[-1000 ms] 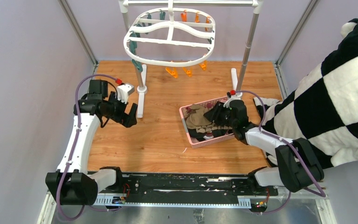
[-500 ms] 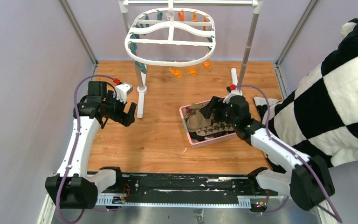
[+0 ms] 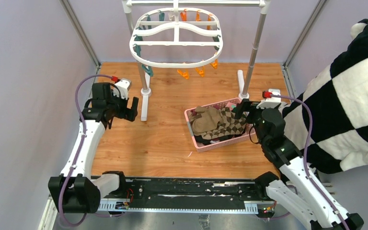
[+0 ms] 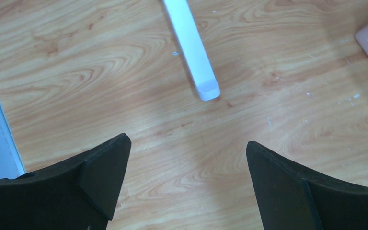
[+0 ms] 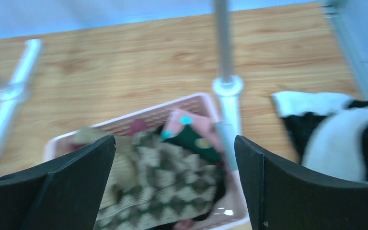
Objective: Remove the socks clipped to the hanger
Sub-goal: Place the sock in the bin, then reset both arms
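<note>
Left gripper [image 4: 187, 142], centre left of the top view: jaws wide, empty, over the wooden table [image 3: 163, 143]. Right gripper [image 5: 173, 139], centre right: jaws wide, empty, beside the pink basket [image 3: 190, 125] holding the socks [image 3: 218, 122]. Top centre: hanger [image 3: 172, 63] on the grey rack [image 3: 255, 45].

- Worktop [image 3: 163, 139]: smooth, wood-grained, faintly glossy.
- Hanger [image 3: 176, 33]: smooth white plastic.
- Basket [image 3: 190, 128]: pink perforated plastic.
- Socks [image 3: 225, 122]: soft knitted cloth, matt.
- Rack pole [image 3: 255, 48]: grey metal.
</note>
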Robot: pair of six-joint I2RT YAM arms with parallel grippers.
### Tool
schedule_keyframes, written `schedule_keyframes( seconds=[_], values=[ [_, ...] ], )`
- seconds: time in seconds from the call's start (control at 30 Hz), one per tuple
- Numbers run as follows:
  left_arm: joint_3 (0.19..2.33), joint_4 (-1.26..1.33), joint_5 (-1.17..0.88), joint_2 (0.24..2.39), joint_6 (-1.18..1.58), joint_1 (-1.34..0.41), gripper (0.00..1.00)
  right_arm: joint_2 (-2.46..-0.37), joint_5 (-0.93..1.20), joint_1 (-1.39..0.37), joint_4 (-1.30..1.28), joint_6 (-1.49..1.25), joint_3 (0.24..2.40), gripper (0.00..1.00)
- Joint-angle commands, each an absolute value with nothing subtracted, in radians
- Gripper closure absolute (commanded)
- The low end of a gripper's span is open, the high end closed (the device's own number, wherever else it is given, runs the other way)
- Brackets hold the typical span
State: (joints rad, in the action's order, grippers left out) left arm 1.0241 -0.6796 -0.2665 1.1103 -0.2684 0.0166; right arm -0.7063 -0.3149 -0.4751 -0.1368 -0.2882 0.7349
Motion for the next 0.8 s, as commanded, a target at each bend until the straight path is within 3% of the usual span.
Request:
schedule_keyframes(
  seconds=[0.0,0.23,0.4,0.77],
  values=[
    [0.885,-0.385,-0.148,1.123,-0.143,0.015,0.0,-0.718,-0.67,-0.423,-0.017,-0.045,0.571,0.0],
    [0.599,0.115,-0.116,1.121,-0.071,0.015,0.0,-0.8,-0.707,-0.228,0.229,-0.123,0.385,0.0],
    [0.525,0.315,-0.095,1.216,-0.023,0.014,0.0,-0.858,-0.634,-0.121,0.516,-0.139,0.222,0.0],
    [0.333,0.783,-0.002,1.328,-0.026,0.011,0.0,-1.223,-0.591,-0.084,0.853,-0.073,0.217,0.03]
  ],
)
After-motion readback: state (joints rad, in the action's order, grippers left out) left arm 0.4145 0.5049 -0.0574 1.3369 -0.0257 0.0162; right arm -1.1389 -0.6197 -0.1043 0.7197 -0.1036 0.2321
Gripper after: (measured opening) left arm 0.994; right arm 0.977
